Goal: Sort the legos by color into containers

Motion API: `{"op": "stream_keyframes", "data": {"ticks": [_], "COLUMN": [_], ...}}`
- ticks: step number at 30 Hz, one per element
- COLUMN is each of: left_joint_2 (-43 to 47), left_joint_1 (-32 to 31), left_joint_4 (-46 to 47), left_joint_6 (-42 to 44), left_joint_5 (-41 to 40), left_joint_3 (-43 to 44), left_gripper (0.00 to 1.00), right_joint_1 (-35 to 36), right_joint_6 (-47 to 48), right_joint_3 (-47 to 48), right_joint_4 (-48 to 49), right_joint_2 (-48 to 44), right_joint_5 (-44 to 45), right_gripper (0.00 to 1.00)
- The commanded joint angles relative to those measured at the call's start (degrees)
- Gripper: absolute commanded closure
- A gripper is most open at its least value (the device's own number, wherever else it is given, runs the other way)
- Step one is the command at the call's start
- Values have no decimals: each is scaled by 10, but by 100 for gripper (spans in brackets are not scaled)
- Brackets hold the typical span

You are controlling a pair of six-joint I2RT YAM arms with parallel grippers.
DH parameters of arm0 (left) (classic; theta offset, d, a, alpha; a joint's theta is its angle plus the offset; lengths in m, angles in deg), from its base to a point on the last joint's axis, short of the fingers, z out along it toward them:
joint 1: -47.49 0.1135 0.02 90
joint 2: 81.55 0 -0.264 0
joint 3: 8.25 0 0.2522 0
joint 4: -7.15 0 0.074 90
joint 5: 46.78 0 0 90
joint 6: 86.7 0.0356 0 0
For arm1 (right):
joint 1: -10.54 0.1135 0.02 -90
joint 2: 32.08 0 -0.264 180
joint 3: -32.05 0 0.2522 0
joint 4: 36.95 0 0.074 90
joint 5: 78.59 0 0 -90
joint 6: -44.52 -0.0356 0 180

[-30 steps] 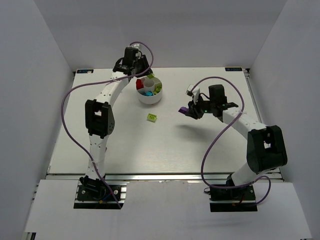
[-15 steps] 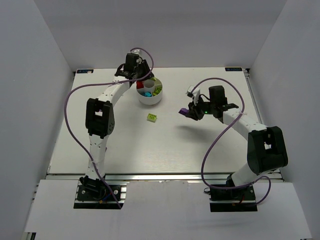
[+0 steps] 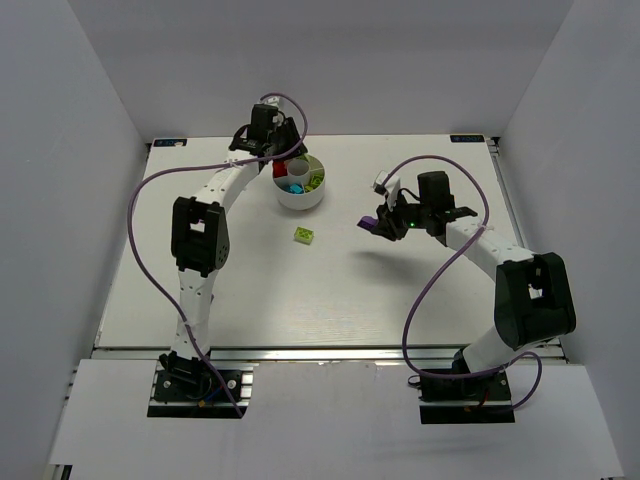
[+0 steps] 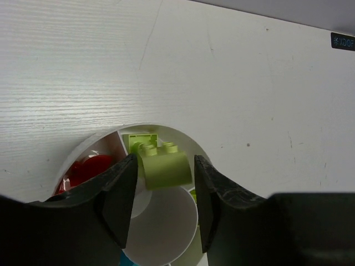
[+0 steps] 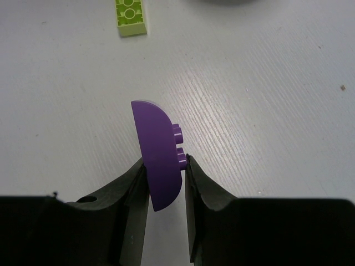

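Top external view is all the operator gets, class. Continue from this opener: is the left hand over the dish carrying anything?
Observer: No, it is letting go. The left wrist view shows a lime brick between the left hand fingers, above the dish.
Operator: Which part of the dish is it over?
Observer: The rim of the well. A red brick lies in the compartment to its left in that view.
Operator: How does the right hand hold its purple piece?
Observer: The right hand clamps the purple brick on edge, with its studs pointing sideways.
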Motion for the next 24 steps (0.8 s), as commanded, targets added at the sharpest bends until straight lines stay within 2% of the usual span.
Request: {"op": "stream_keyframes", "data": {"ticks": [1, 2, 6, 11, 14, 15, 17, 19, 20, 22, 23, 24], "left_joint_2": [14, 13, 12, 31, 80, 121, 174, 266, 298, 386, 414, 440], "left_joint_1": [-1, -1, -1, 0, 0, -1, 0, -1, 0, -1, 0, 0], "left_joint_4": [-5, -5, -4, -4, -3, -1, 12, 48, 75, 100, 114, 149], "left_joint_6": [9, 9, 4, 5, 16, 22, 25, 18, -1, -26, -59, -80], "left_joint_5": [-13, -13, -12, -12, -18, -17, -3, 30, 47, 79, 112, 129], "left_joint_3": [21, 24, 50, 79, 53, 34, -60, -148, -243, -338, -427, -473], "left_gripper": [44, 41, 37, 37, 39, 40, 41, 39, 38, 35, 34, 34], "right_joint_1": [-1, -1, -2, -1, 3, 5, 11, 15, 22, 31, 40, 44], "right_joint_6": [0, 1, 6, 18, 40, 46, 62, 71, 78, 86, 90, 90], "right_joint_3": [6, 7, 10, 16, 22, 23, 26, 27, 27, 27, 27, 26], "right_joint_4": [11, 11, 5, -12, -26, -30, -32, -28, -21, -11, -4, 13], "right_joint_2": [-15, -15, -14, -14, -15, -16, -19, -25, -29, -32, -34, -36], "right_joint_5": [-13, -13, -12, -26, -42, -44, -55, -58, -54, -45, -29, -20], "right_gripper": [100, 100, 100, 100, 100, 100, 100, 100, 100, 100, 100, 100]}}
